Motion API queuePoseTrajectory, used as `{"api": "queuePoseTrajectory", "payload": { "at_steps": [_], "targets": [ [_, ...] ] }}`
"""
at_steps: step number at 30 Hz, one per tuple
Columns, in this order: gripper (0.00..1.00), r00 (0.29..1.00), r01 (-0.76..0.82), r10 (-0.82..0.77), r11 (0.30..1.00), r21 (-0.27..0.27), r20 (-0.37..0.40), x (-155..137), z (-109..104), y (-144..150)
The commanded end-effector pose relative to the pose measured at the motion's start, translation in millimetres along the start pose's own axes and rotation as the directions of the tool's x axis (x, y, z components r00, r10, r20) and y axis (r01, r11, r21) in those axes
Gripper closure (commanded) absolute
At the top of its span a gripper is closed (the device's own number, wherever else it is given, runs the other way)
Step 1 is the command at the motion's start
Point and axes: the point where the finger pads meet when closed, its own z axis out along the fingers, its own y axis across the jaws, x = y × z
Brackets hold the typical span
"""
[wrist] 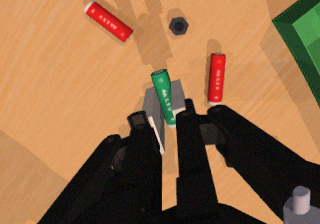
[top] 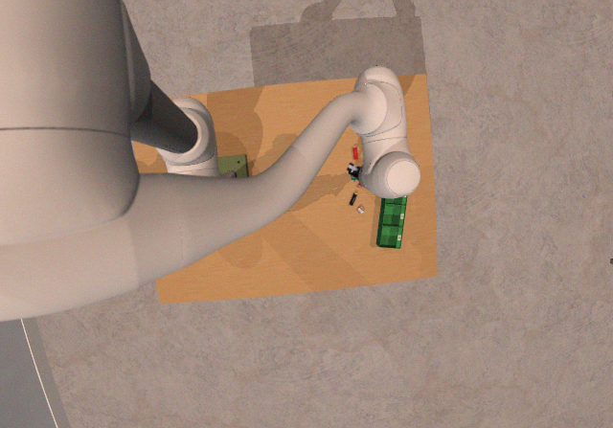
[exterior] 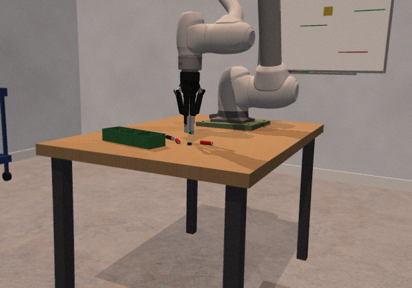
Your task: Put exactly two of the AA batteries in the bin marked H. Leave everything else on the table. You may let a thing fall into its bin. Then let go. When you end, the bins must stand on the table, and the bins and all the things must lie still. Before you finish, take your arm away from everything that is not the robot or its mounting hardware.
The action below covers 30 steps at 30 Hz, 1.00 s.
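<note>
My gripper point(top: 353, 171) point(exterior: 188, 127) point(wrist: 167, 98) is shut on a green AA battery point(exterior: 191, 132) point(wrist: 163, 91) and holds it a little above the table, slightly tilted. One red AA battery point(top: 354, 153) point(exterior: 206, 142) point(wrist: 108, 21) lies to one side. Another red AA battery point(top: 359, 185) point(exterior: 177, 140) point(wrist: 216, 79) lies between the gripper and the green bins point(top: 392, 225) point(exterior: 132, 140) point(wrist: 295, 14). A black battery point(top: 352, 198) point(exterior: 169, 137) lies beyond it and is hidden in the wrist view. The bin labels are too small to read; the arm covers one end of the row.
A dark hex nut point(exterior: 189, 144) point(wrist: 178, 26) lies between the red batteries. A small silvery-white thing point(top: 360, 210) lies near the black battery. The arm's olive base plate point(top: 239, 162) point(exterior: 259, 124) is on the table point(top: 336, 255) point(exterior: 229, 158).
</note>
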Motion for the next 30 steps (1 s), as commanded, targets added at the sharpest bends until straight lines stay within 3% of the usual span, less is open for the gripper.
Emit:
{"api": "queuePoseTrajectory", "payload": {
  "at_steps": [1,4,30],
  "targets": [
    [0.95,1.000,0.002,-0.003,1.000,-0.001,-0.003,0.6,-14.9,1.0],
    [0.95,1.000,0.002,-0.003,1.000,-0.001,-0.003,0.5,-24.9,1.0],
    [0.95,1.000,0.002,-0.003,1.000,-0.001,-0.003,0.5,-24.9,1.0]
  ]
}}
